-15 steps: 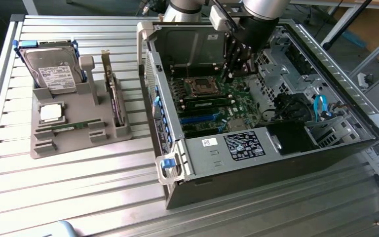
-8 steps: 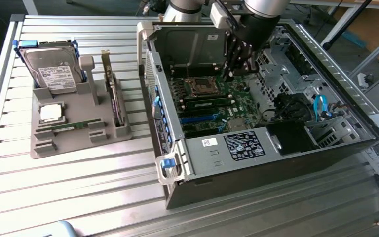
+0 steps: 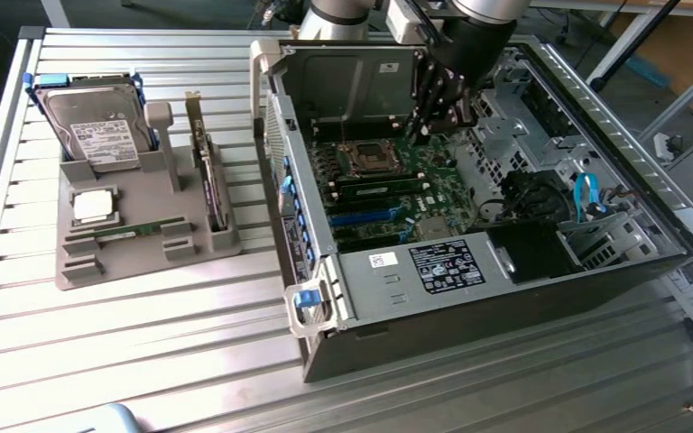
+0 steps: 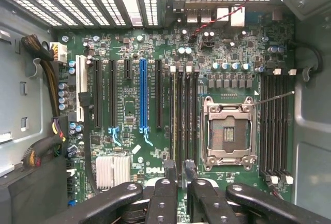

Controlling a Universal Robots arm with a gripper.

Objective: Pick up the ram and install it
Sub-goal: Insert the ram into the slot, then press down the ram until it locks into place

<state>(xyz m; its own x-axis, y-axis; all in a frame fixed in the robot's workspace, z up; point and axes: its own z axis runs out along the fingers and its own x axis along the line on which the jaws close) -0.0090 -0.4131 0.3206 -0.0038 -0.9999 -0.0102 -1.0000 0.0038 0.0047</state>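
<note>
Lying flat in grey holder (image 3: 142, 263) at exterior view's left: ram (image 3: 122, 233), just beside silver processor chip (image 3: 94, 206). Hard drive (image 3: 100, 131) and upright dark card (image 3: 208, 176) stand in same holder. Holder rests on slatted tabletop (image 3: 142, 343), beside open computer case (image 3: 322, 298). Tool (image 3: 440, 122) well apart from ram, down inside case over motherboard (image 4: 129, 43), near empty processor socket (image 4: 227, 131). Wrist view: tool's fingers (image 4: 169, 171) slightly apart, nothing clamped between them.
</note>
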